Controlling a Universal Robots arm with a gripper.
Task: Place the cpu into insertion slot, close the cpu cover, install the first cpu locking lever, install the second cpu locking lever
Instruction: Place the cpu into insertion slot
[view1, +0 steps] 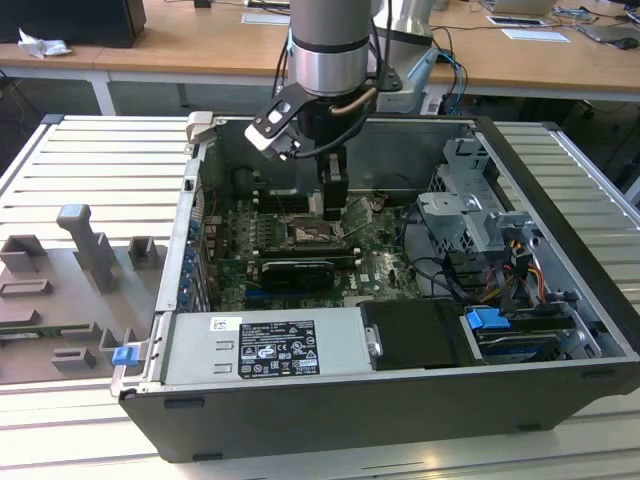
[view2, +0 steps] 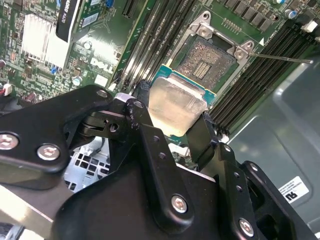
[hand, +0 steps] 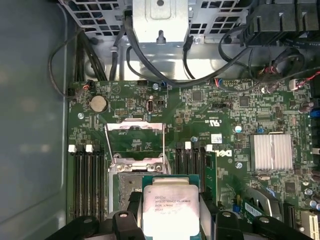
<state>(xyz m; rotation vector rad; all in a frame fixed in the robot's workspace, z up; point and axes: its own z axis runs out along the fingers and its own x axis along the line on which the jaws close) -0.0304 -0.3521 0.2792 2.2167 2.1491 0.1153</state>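
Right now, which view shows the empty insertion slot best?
The second wrist view: the insertion slot lies open, contact grid bare, beyond the cpu held in the hand. In the first wrist view the cpu covers part of it; in the exterior view it is distant.

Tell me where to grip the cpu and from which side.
Two opposite thin edges of the cpu, coming from above its metal top, as the tool clamps it in the second wrist view. It is a flat, thin square, and its underside should be free to meet the insertion slot.
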